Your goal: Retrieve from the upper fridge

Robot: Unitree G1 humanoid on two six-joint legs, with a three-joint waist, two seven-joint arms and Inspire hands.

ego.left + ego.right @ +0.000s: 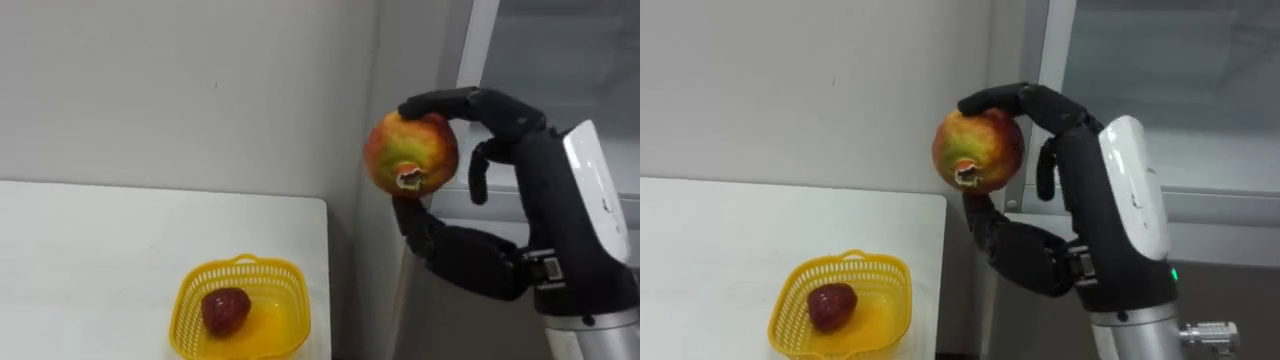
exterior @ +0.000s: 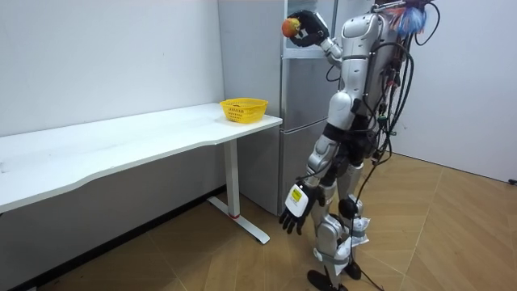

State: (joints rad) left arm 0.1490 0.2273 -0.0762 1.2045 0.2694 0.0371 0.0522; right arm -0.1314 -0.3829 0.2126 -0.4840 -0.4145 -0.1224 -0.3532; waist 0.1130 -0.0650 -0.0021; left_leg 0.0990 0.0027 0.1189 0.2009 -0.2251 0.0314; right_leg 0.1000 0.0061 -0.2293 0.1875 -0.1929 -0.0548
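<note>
Red-and-yellow fruit (image 1: 410,152) is pinched in the right hand's (image 1: 535,170) curled fingers beside the fridge (image 2: 299,145), so retrieval is judged done and only setting it down, perhaps in the basket (image 1: 240,305) by the table's (image 1: 100,240) right edge, is judged left.

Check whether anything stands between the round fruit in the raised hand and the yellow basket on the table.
Nothing visible does. The right hand holds the round fruit in open air, above and right of the yellow basket. The basket's top is open; a small red fruit lies inside, leaving room.
</note>
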